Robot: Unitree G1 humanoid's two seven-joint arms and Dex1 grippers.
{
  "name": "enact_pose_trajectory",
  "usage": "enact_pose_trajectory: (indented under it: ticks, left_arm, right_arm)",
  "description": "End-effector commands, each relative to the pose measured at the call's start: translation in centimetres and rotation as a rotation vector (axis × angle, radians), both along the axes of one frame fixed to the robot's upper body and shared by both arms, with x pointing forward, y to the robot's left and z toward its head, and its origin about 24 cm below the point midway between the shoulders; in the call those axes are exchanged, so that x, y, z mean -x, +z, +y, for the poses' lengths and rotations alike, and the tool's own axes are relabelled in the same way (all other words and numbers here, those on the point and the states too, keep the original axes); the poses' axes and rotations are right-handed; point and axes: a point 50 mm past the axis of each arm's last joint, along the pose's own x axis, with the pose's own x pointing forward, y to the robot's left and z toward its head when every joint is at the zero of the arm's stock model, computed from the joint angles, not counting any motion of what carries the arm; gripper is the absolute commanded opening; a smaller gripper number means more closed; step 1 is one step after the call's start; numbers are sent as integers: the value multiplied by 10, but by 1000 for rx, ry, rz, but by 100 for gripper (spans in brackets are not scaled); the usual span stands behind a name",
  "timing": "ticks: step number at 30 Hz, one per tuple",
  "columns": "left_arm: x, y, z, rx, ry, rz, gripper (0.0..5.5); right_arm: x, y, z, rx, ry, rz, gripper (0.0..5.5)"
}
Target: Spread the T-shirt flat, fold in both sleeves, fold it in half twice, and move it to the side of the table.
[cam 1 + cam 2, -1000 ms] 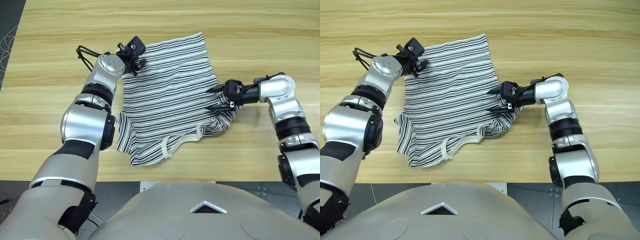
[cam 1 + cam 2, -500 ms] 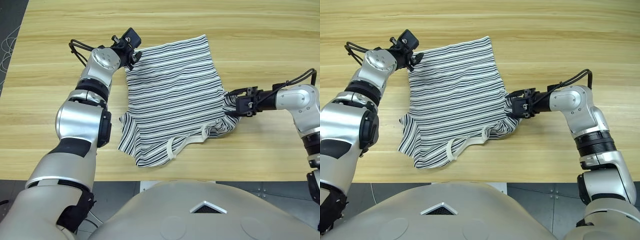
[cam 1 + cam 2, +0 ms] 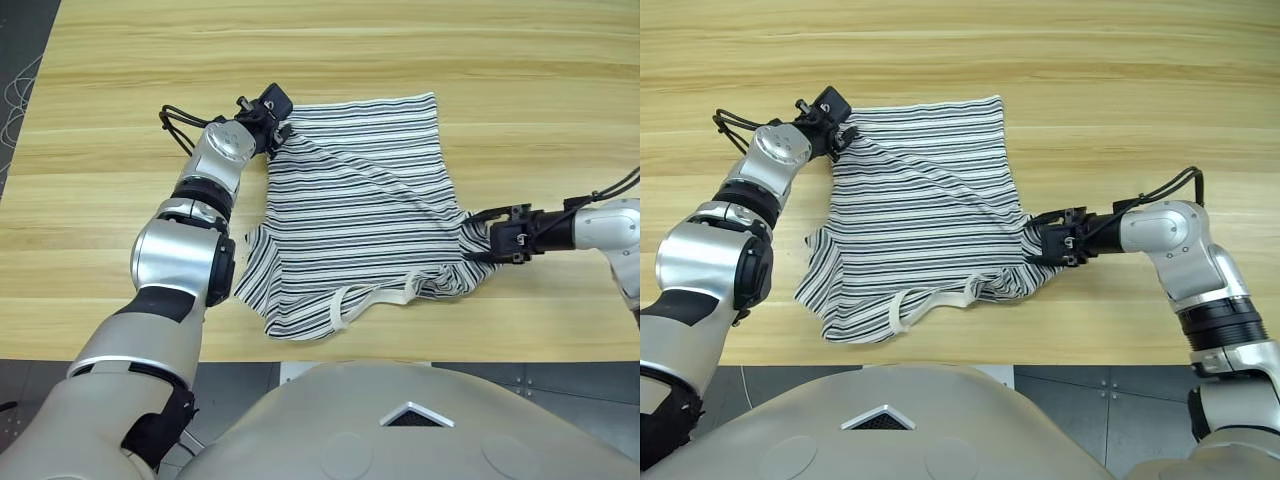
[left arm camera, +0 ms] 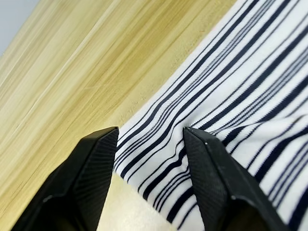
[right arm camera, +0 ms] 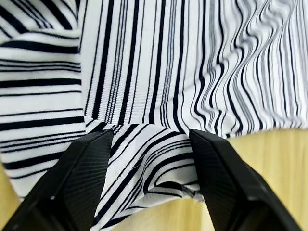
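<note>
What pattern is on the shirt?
The shirt has black-and-white stripes, clearest in the right wrist view.

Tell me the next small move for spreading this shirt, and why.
Probably slide the right gripper slightly outward, away from the left gripper at the far corner. The shirt is bunched beside the right gripper and rumpled along the collar, so it isn't flat yet.

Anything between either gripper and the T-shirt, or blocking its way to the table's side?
Nothing visible. The left gripper is at the T-shirt's far left corner, the right gripper at its right edge. Bare table wood lies on both sides.
</note>
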Motion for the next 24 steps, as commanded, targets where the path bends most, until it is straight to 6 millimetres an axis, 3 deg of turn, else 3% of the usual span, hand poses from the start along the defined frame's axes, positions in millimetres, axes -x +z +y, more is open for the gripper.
enact_pose_trajectory:
  ticks: [1, 5, 7, 9, 11, 14, 16, 21, 24]
  left_arm:
    - [26, -31, 22, -64, 65, 156, 252]
    - [22, -26, 25, -66, 68, 142, 252]
    - [21, -25, 25, -64, 71, 138, 252]
    - [20, -24, 23, -59, 63, 133, 252]
    - [16, -19, 18, -3, 59, 111, 252]
    - [5, -5, 4, 44, -11, 52, 252]
    - [-8, 16, -7, 80, -82, -23, 252]
    - [-37, 92, -21, 148, -273, -277, 252]
    - [-42, 120, -22, 129, -374, -369, 252]
  right_arm:
    - [29, -4, -22, 40, -32, 186, 294]
    - [54, 10, -30, -56, -41, 341, 294]
    - [62, 24, -22, -161, -3, 382, 294]
    - [42, 43, -3, -333, 2, 181, 294]
    - [3, 57, 17, -490, -89, -47, 294]
    - [-20, 65, 31, -554, -79, -149, 294]
    - [-33, 70, 36, -588, -92, -202, 294]
    - [-66, 40, 63, -555, -127, -206, 294]
    - [-89, 22, 78, -515, -167, -213, 294]
